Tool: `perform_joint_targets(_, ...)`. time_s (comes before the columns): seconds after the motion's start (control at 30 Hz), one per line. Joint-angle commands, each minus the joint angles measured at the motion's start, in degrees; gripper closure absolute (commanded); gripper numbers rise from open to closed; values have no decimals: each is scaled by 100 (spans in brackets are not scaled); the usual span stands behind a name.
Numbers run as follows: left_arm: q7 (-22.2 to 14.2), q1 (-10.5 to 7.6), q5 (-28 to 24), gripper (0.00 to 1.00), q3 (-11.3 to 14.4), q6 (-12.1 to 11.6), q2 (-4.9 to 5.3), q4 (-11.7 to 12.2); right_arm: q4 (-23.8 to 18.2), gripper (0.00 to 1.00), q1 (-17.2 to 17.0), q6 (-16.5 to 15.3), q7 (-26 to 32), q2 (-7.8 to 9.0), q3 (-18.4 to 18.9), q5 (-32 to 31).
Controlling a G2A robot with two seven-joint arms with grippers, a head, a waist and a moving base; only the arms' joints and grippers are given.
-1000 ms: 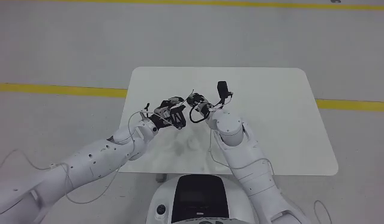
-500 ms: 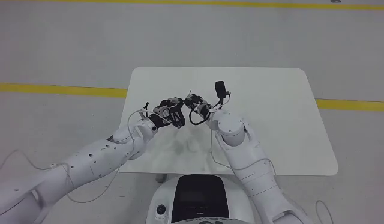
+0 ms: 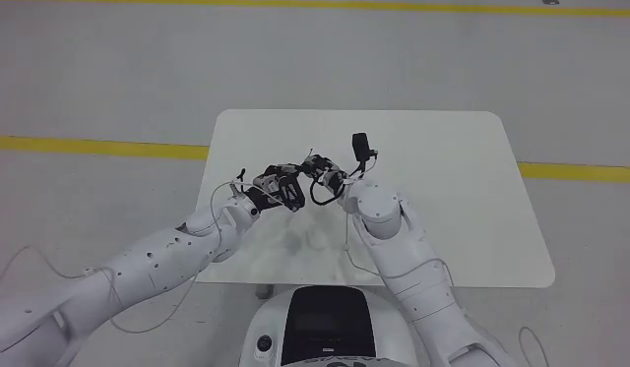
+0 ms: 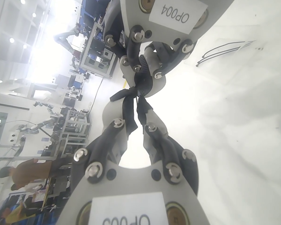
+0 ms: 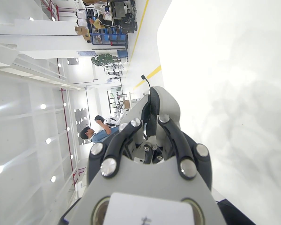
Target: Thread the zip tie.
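Zip tie point(image 5: 143, 77) is pinched in the right jaws, facing the closing left jaws; both carry white labels point(image 4: 178, 5).

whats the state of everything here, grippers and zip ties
right gripper: shut on the zip tie, whose head sticks out past the fingers
left gripper: closing, apparently on the strap's thin end
zip tie: held above the table, running between the grippers
spare zip ties: lying loose on the table

The left arm point(image 3: 148, 264) and right arm point(image 3: 406, 259) are covered in smooth white shells with thin cables looped alongside, and the left gripper point(image 4: 136, 108) and right gripper point(image 5: 152, 104) are built from grey plates, black links and shiny screws.
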Motion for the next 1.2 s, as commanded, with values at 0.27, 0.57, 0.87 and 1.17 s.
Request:
perform_joint_targets(0.27, 38, 37, 0, 100, -52, -33, -9, 30, -7, 0, 26, 108, -33, 46, -54, 19)
perform_joint_targets(0.57, 582, 339, -403, 100, -476, -273, 106, -20, -38, 0, -25, 92, -145, 115, 116, 104)
perform_joint_targets(0.87, 1140, 467, -337, 100, -770, -637, 255, 36, -48, 0, -37, 74, -69, 141, 151, 116)
perform_joint_targets(1.17, 1140, 467, -337, 100, -770, -637, 255, 36, -48, 0, -37, 74, -69, 141, 151, 116)
